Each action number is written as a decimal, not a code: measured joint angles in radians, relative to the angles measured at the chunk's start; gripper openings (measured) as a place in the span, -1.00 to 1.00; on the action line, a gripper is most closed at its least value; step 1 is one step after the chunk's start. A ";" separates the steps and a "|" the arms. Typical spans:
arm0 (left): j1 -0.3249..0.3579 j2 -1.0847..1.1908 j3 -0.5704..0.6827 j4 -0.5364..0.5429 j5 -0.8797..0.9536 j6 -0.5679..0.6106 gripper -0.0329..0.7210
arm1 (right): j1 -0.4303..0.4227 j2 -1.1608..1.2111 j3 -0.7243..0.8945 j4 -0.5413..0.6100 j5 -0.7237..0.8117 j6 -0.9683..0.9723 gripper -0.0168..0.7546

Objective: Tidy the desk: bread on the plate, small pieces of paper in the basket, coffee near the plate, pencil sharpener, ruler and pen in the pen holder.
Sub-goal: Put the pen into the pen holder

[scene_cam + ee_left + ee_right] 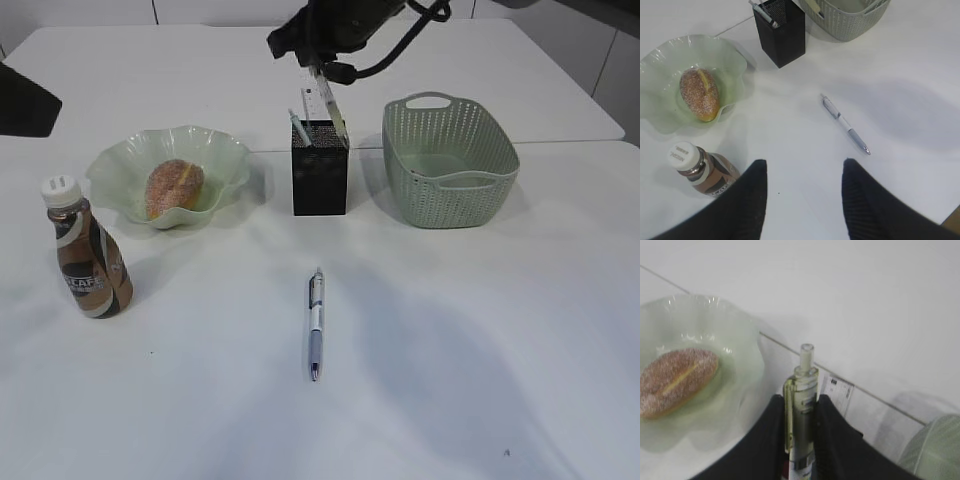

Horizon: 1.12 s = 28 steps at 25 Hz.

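From the exterior view, the pen (315,325) lies flat on the desk (480,330), out front of the black mesh pen holder (320,170) and well apart from it, long axis running near to far with the clip end toward the holder and the tip toward the camera. My guess is it's light, stiff and a bit slick, so it'll roll if nudged; grabbing it across the barrel near the middle seems safest. The right gripper (315,48) hangs just above the holder with something slim, while the bread (174,187) sits on the plate (225,155), the coffee (88,262) stands near it, and the basket (450,160) is off to the right. In the left wrist view, the left gripper (802,182) has its fingers (752,200) spread over bare desk, holding nothing, pen lying diagonally up ahead. In the right wrist view, the fingers pinch a clear pen-like barrel (801,405), upright, capped end up; can't tell exactly what it is.
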 joint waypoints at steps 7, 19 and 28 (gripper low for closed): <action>0.000 0.000 0.000 0.010 0.000 0.000 -0.01 | -0.014 0.004 -0.002 0.004 -0.184 0.033 -0.59; 0.000 0.054 0.000 0.022 -0.007 0.000 -0.01 | -0.076 0.109 -0.004 0.047 -0.352 0.091 -0.59; 0.000 0.085 0.000 0.029 -0.036 0.000 -0.01 | -0.076 0.172 -0.004 0.085 -0.386 0.091 -0.59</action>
